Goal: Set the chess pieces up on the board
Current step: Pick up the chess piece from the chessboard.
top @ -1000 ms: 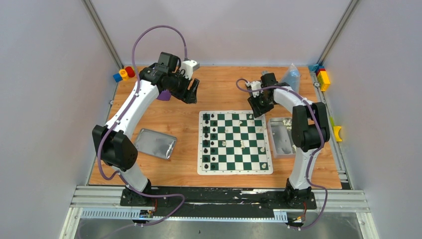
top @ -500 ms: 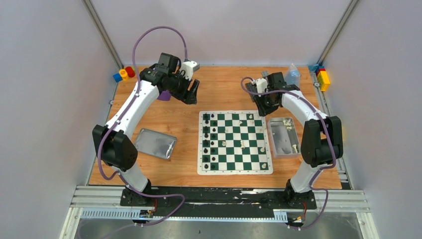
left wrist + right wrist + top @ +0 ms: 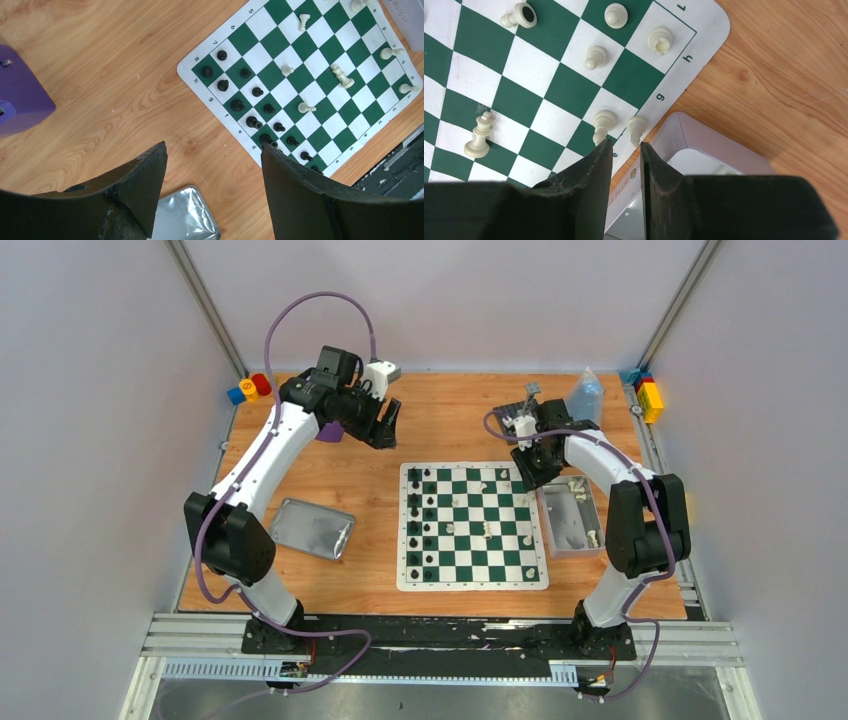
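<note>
Pale walls close in a wooden table point(image 3: 440, 430), and the board point(image 3: 472, 583) lies flat at its middle, so we place everything from there. Along the board's left edge the black pieces point(image 3: 238, 105) stand in two tidy rows. That side looks finished to us. The white pieces point(image 3: 478, 136) are another matter. Only a few are on the board, scattered over its middle and right-hand squares, and at least one lies on its side with its hollow base showing. More white ones sit in the open tin point(image 3: 560, 530) just beside the board's right edge.

The left gripper point(image 3: 212, 147) hangs beyond the board's far left corner with its fingers spread wide and nothing between them. The right gripper point(image 3: 625, 145) is low over the board's far right corner, where the white border meets the tin. Its fingers are parted by only a narrow gap, and we see nothing in that gap. Two white pieces point(image 3: 602, 125) stand just past its fingertips, one on an edge square and one on the border itself.

We judge that the white side is the step in hand and that it is far from done. The next move calls for care in a tight corner. The fingers must either open enough to straddle one of those two edge pieces or shift over the tin for a fresh one. In both cases they must come down without knocking the neighbouring piece.
</note>
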`<state>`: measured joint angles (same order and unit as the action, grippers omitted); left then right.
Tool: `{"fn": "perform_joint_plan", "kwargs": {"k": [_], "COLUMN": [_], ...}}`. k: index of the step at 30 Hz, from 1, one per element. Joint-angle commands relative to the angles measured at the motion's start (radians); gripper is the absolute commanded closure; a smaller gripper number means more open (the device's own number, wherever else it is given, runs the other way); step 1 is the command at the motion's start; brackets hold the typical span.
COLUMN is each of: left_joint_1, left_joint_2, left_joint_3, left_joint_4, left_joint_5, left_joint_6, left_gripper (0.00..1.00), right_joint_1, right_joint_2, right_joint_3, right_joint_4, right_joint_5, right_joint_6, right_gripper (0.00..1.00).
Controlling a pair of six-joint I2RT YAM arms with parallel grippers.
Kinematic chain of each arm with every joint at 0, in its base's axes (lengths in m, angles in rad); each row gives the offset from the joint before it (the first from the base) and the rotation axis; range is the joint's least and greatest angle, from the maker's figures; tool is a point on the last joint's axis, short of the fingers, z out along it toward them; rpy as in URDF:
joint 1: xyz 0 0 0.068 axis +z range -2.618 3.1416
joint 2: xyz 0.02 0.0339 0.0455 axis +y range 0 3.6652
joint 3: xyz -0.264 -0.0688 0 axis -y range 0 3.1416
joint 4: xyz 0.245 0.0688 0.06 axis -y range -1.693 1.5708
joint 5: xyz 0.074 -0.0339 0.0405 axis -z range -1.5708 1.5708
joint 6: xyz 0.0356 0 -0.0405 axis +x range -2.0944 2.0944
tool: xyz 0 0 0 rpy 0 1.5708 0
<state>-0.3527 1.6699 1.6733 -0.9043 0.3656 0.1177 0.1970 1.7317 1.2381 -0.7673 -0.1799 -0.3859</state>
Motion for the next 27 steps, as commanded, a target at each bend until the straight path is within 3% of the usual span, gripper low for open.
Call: {"fn": "perform_joint_plan", "kwargs": {"k": [1,27], "left_joint_1": [0.006,0.006], "left_joint_2": [-0.050,-0.055], "left_joint_3": [-0.007,-0.013], "left_joint_4": [0.028,0.030], "left_joint_5": [0.024,0.026], "left_joint_6": [-0.005,-0.004], "left_gripper": [0.23,0.22], "right_joint_1": [0.012,0.024], "right_joint_2": [-0.027,0.047], "right_joint_3": [-0.005,-0.016], "right_joint_4": [0.009,0.028], "right_joint_5": [0.030,0.069], "right_joint_6": [0.009,-0.007], "right_gripper": [0.72,0.73]}}
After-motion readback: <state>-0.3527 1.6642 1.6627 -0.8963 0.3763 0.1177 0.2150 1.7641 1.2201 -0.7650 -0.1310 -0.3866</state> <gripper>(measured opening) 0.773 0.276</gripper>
